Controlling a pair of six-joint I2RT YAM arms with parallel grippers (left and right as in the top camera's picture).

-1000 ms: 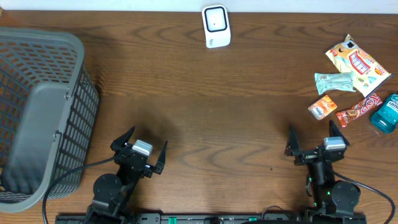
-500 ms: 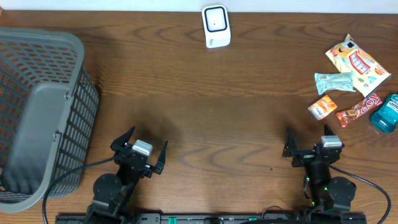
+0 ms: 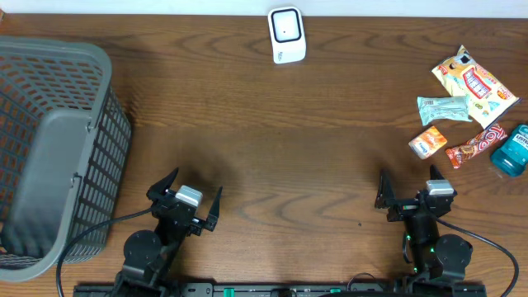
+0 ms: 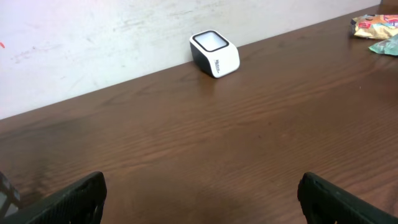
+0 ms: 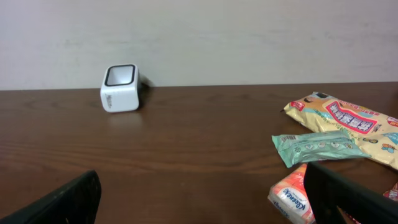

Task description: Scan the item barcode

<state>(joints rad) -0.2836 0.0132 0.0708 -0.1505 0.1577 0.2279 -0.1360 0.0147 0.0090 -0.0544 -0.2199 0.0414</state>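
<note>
Dark wooden table (image 3: 289, 140), white scanner (image 3: 286, 35), orange Kleenex pack (image 5: 291, 198); left gripper (image 3: 194, 185) and right gripper (image 3: 410, 176) wide, empty.

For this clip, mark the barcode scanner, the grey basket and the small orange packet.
barcode scanner (image 3: 286, 29), overhead view, on its dark top window.
grey basket (image 3: 111, 140), overhead view, on its mesh side wall.
small orange packet (image 3: 427, 142), overhead view, on the middle of its top face.

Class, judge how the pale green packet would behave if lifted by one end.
The pale green packet looks thin and flat with crimped ends, so it is probably light and likely to droop. Its smooth film wrapper may slip in the grip.
</note>
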